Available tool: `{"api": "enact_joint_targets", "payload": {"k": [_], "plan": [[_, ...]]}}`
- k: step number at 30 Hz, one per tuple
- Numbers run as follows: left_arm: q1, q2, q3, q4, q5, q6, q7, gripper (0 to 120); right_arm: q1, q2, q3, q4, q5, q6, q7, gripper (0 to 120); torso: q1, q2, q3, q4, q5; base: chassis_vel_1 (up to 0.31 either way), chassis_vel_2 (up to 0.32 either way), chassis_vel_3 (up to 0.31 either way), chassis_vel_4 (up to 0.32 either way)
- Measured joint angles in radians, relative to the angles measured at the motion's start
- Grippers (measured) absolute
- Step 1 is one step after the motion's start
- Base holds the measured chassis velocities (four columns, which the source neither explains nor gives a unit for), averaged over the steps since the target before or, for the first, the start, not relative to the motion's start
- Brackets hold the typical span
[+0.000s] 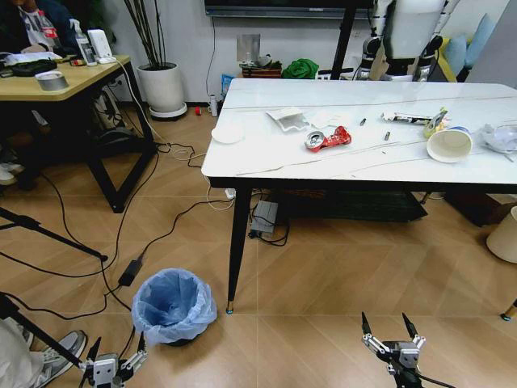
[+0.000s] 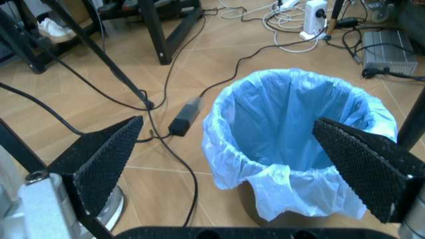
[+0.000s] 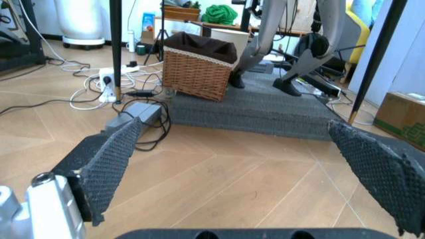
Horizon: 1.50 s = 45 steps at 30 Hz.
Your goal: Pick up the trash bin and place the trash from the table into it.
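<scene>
Trash bin (image 1: 174, 305) stood on the wood floor, near-left of the table's (image 1: 266, 153) near-left leg, upright, blue liner bag folded over the rim. A black cable and power brick (image 1: 130, 272) lay on the floor just left of it.

Left gripper (image 1: 112, 361) was low at the near-left, just short of the bin, fingers spread wide. In the left wrist view the bin (image 2: 302, 144) sat ahead of the left gripper (image 2: 246, 164), between the two pads but not touched by either. Right gripper (image 1: 393, 333) hung low at the near-right, well apart from the bin, fingers likewise spread, nothing between them.

Trash was on the table top: crushed red can (image 1: 329, 139) near the middle, clear wrapper (image 1: 289, 118) just beyond it, paper cup (image 1: 449, 144) on its side toward the right.

Handling judgement: bin looked empty, so likely light. Liner is thin, crinkled film, soft and slippery; pinching the film alone would probably pull the bag out or tear it. Better hold: one pad inside, one outside, closing on the stiff rim through the bag at the near side. Empty bin may tip when lifted from one side
</scene>
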Motion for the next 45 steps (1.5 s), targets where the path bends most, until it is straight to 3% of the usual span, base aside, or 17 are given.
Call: {"api": "enact_joint_targets", "payload": {"k": [13,29,34,45], "plan": [[-0.002,-0.01,0.007,0.003,0.012,-0.002,0.003,100,-0.002,-0.011,0.002,0.002,0.008,-0.002,0.0,100,-0.02,-0.065,-0.046,0.0,0.0,0.0,0.0,0.0,0.0],[-0.003,0.004,-0.005,0.002,0.064,-0.027,-0.012,100,-0.016,-0.032,0.007,-0.003,0.015,0.003,-0.006,100,-0.032,-0.108,-0.077,0.0,0.0,0.0,0.0,0.0,0.0],[-0.016,0.072,-0.035,-0.02,0.039,0.022,-0.009,100,-0.015,-0.113,0.051,-0.003,0.045,-0.006,-0.011,100,-0.032,-0.107,-0.076,0.0,0.0,0.0,0.0,0.0,0.0],[-0.109,0.088,-0.061,-0.004,-0.102,0.163,0.006,100,-0.017,-0.207,0.165,-0.003,0.166,-0.036,-0.02,100,-0.03,-0.103,-0.073,0.0,-0.0001,0.0,0.0,0.0,0.0]]}}
